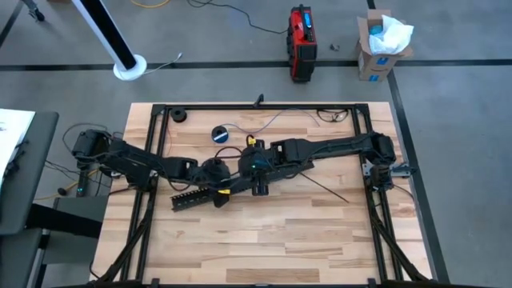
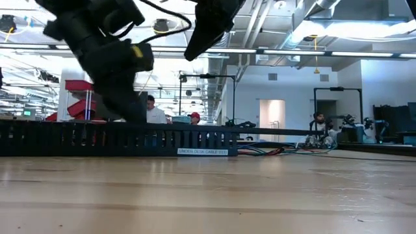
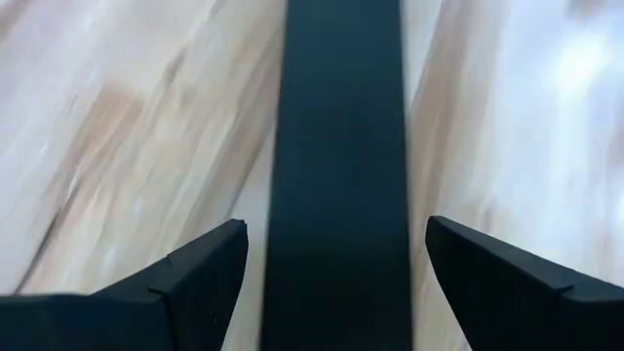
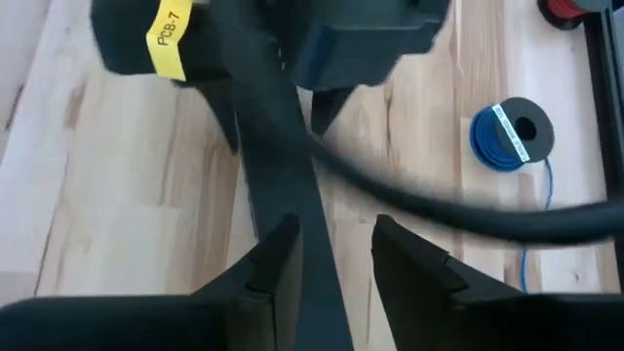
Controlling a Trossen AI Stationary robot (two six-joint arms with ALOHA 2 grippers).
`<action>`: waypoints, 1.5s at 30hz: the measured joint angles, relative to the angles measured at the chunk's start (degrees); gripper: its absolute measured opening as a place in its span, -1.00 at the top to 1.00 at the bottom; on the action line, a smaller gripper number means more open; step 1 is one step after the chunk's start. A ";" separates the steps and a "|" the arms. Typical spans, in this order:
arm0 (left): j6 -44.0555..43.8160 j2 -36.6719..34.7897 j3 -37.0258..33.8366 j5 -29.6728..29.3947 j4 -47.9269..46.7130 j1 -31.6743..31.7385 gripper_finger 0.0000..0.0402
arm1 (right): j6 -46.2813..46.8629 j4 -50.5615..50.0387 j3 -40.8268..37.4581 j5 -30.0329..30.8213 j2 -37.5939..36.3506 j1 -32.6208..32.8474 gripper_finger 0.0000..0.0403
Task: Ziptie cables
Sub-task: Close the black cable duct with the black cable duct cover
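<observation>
My left hand [image 1: 218, 194] sits low at the centre of the overhead frame, over the left part of the long flat black slotted plastic strip [image 1: 194, 198]. In its wrist view my two dark fingers [image 3: 185, 283] stand wide apart with the strip [image 3: 336, 166] running between them; I cannot tell whether either finger touches it. My right hand [image 1: 259, 186] lies just right of the left one, near the frame's centre. Its fingers [image 4: 275, 268] are parted only narrowly, the left one over the same strip [image 4: 283, 156], whose right edge shows in the gap.

The thin grey, white and dark cables [image 1: 282, 117] trail along the upper middle of the light wooden plank tabletop [image 1: 264, 240], near its far edge and well apart from both hands; at table height they show as a low coloured bundle [image 2: 273, 151] at the right end of the strip [image 2: 117, 138]. The small round blue-and-black wire spool [image 1: 220, 134] lies above the hands, between them and the far edge, and shows again at the upper right of the right wrist view [image 4: 512, 134].

The black metal frame rail [image 1: 256, 106] borders the tabletop's far and side edges. The whole lower half of the tabletop, toward the near edge, is open wood.
</observation>
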 joint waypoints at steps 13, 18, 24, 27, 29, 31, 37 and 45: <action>-6.91 -0.20 3.55 -13.13 -18.31 -13.55 -0.53 | -1.06 2.01 -2.60 -0.59 0.00 0.04 0.22; -13.97 -0.17 2.47 -17.21 -22.82 -18.83 -0.53 | -1.08 2.17 -3.37 -0.61 0.02 0.04 0.22; -24.14 -0.17 2.03 -25.85 -24.05 -25.18 -0.53 | -1.50 3.64 -3.37 -0.73 0.02 -0.23 0.22; -30.73 -0.17 -0.39 -31.18 -21.97 -27.21 -0.53 | -1.50 4.04 -3.37 -1.35 0.02 -0.35 0.22; -33.35 -0.17 -2.63 -30.66 -17.66 -27.79 -0.53 | -1.50 4.15 -3.37 -1.70 0.02 -0.37 0.22; -34.45 -0.19 -4.93 -29.76 -11.82 -28.49 -0.53 | -1.52 4.17 -3.37 -1.86 0.02 -0.35 0.22; -35.59 -0.14 -8.28 -33.42 -5.84 -29.13 -0.53 | -1.52 4.22 -3.37 -2.14 0.02 -0.33 0.22; -36.86 0.60 -13.00 -34.96 5.22 -29.17 -0.53 | -1.52 5.02 -3.34 -2.09 0.02 -0.33 0.22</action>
